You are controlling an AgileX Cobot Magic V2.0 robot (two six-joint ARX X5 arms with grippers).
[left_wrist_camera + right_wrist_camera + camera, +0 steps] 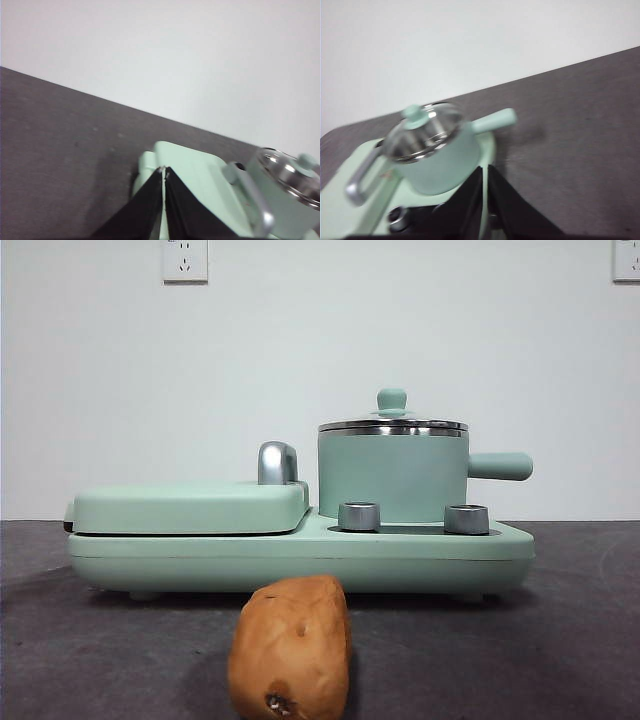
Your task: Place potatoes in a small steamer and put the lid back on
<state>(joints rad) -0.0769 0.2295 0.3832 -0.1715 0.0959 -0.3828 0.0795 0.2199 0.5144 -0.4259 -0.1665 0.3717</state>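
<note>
We judge the task barely begun — nothing has been moved toward its goal as far as these views show. The potato (291, 647) lies on the dark counter (560, 640) at the bottom centre of the front view, in front of the mint-green appliance base (300, 558) and apart from it. It is oblong, orange-brown, rough-skinned, with a dark spot on the end facing the camera. The small steamer (393, 478) stands at the centre right of that frame on the base, its stubby handle pointing right, and the lid (392, 424) sits on its steel rim, green knob up — so the lid must come off, the potato go in, and the lid go back. To the left of the steamer lies the flat green griddle cover (190, 508) with its chrome handle (277, 463). No arm appears in the front view. In the wrist views, the left tool (164, 170) has its jaws pressed together, holding nothing, above the griddle end of the appliance; the right tool (485, 169) is likewise pressed together and empty, near the steamer.
</note>
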